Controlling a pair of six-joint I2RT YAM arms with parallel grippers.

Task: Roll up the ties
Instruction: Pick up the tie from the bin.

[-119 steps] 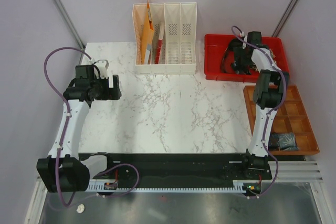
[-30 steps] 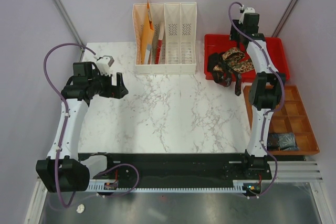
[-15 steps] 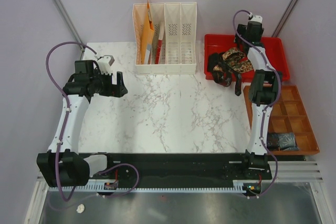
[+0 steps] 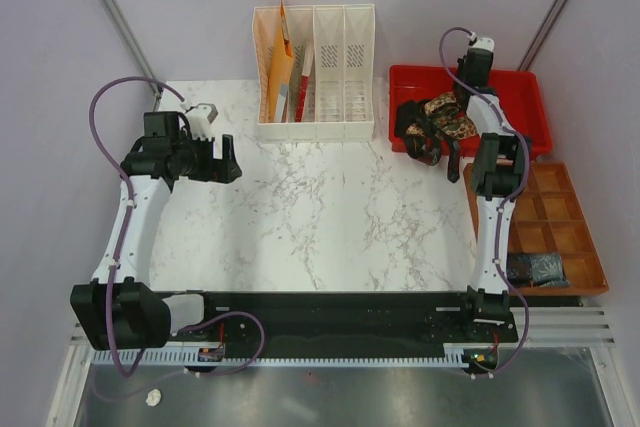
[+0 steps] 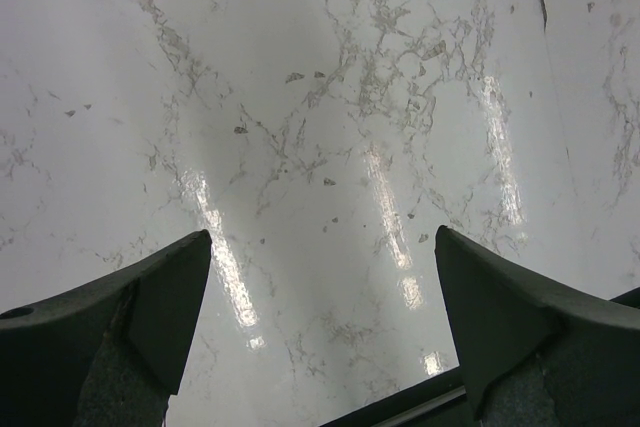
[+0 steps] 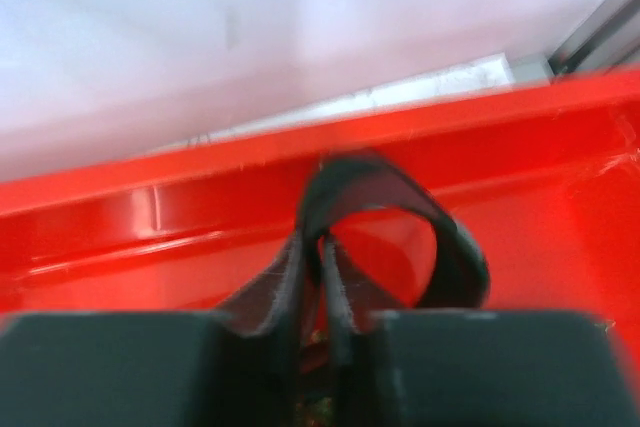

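**Step in hand: pick-up.** The right hand (image 6: 310, 352), over the red bin (image 4: 525, 97) at the far right of the counter (image 4: 330, 207), is pinched narrow on a looped fold of the dark tie (image 6: 445, 247). The ties (image 4: 445, 125) lie tangled in the bin, one end draped over its near wall. The left hand (image 5: 320, 237) hangs wide open, empty. The next move probably calls for lifting one tie clear of the tangle and laying it flat.
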